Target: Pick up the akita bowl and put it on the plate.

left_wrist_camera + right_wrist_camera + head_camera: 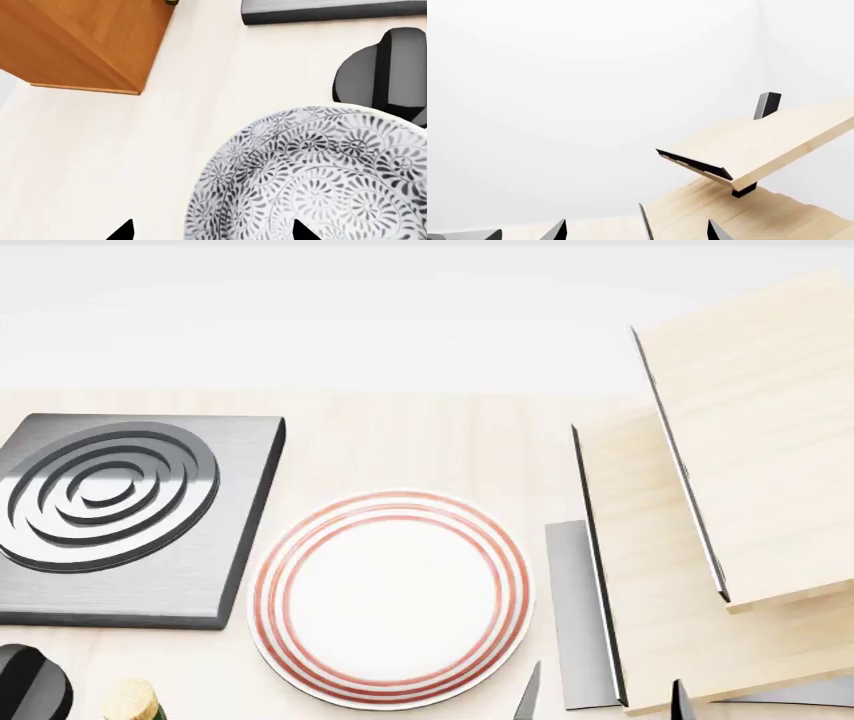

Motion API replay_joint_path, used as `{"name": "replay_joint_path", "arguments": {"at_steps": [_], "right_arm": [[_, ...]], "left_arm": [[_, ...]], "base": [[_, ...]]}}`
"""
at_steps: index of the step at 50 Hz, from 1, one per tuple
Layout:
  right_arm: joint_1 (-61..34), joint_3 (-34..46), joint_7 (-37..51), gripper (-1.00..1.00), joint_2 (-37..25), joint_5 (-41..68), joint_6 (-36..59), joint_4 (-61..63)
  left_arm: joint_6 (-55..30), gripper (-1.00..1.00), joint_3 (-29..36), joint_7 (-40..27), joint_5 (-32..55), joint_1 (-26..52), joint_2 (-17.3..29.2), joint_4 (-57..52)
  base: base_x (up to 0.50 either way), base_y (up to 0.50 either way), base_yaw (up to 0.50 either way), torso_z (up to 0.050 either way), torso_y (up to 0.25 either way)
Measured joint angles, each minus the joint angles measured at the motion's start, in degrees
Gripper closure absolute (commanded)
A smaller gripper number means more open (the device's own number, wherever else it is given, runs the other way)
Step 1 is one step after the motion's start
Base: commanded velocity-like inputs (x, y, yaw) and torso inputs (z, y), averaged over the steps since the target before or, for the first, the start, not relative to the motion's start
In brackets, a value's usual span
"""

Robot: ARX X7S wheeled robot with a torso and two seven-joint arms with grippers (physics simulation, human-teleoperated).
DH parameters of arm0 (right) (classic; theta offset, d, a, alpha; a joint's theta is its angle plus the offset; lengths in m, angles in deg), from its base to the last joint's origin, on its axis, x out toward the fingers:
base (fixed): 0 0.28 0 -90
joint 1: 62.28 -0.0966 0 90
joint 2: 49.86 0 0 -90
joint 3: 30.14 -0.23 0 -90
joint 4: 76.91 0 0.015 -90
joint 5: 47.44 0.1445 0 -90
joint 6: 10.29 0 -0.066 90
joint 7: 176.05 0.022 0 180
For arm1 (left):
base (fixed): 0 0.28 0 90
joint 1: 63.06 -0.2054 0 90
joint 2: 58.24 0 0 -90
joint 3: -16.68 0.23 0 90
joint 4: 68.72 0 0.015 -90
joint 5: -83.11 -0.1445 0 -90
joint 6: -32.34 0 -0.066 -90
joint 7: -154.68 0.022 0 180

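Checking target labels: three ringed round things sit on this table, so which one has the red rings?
The plate: flat, white, thin red rings near its rim. The stove burner has grey rings; the akita bowl is floral-patterned.

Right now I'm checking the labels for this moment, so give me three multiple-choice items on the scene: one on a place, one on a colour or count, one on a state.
1. In the head view, which way from the flat round white plate is the square dark-grey stove burner?
A. toward the robot's left
B. toward the robot's right
C. on top of it

2. How many thin red rings run near the plate's rim?
A. one
B. three
C. five

3. What lies on the plate?
A. the patterned bowl
B. a cork
C. nothing

Answers:
1 A: the burner shows at that view's left, beside the plate.
2 B: three concentric red lines are countable.
3 C: its white centre is bare, and the deep white ceramic bowl with dark grey-blue floral pattern shows only in the left wrist view, on the pale counter in front of the left pincer.
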Motion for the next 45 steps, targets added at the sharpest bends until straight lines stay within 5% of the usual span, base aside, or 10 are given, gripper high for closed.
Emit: {"name": "replay_joint_path", "arguments": {"at_steps": [45], "right_arm": [[-0.5, 0.9, 0.9, -1.00, -0.5, 0.3, -0.1, -0.8]], "left_arm": [[0.8, -1.00, 12.5, 4.3, -9.3, 5.4, -3.7, 5.7]], "base": [[0.00, 0.00, 0.00, 0.000, 0.000]]}}
